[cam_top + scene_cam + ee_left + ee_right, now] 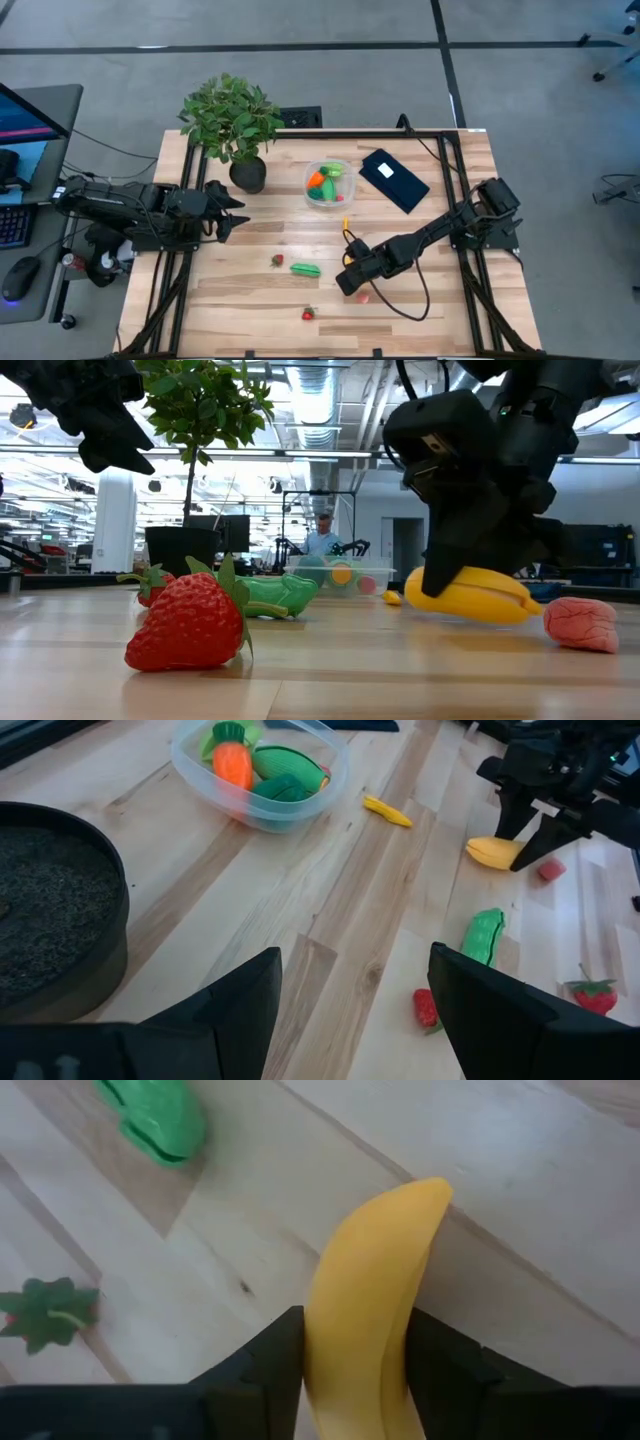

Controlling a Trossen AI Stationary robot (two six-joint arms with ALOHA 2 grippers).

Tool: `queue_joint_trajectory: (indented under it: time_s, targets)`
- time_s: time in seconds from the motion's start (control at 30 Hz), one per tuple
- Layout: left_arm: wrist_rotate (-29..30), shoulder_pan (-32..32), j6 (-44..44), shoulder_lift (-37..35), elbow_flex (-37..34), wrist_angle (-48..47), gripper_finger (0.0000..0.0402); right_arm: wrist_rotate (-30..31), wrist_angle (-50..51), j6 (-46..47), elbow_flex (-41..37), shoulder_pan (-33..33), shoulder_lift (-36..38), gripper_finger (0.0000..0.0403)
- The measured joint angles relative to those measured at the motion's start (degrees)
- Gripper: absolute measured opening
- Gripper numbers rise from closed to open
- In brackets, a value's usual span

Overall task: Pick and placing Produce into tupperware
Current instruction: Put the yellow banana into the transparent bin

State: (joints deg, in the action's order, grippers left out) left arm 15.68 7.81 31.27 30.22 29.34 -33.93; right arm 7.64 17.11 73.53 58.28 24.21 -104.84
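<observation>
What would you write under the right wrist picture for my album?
The right claw closes around a yellow banana lying on the wooden table.

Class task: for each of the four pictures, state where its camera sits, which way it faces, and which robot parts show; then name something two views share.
High: overhead, facing down on the table; both arms show.
Low: at tabletop height, facing across to the room; the right gripper straddles the banana.
Left wrist: on the left arm, facing the tupperware; its own fingers show.
Right wrist: on the right arm, looking down; fingers flank the banana.
Shared: banana in low and right wrist.
</observation>
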Motion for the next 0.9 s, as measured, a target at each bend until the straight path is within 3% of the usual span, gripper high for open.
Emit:
queue_joint_trajectory:
  time_s: [0.9]
  targets:
    - [0.0, 0.0, 0.8, 0.0, 0.0, 0.4, 0.0241, 0.0, -3.6, -3.5, 0.2, -0.7, 2.6, 0.0159]
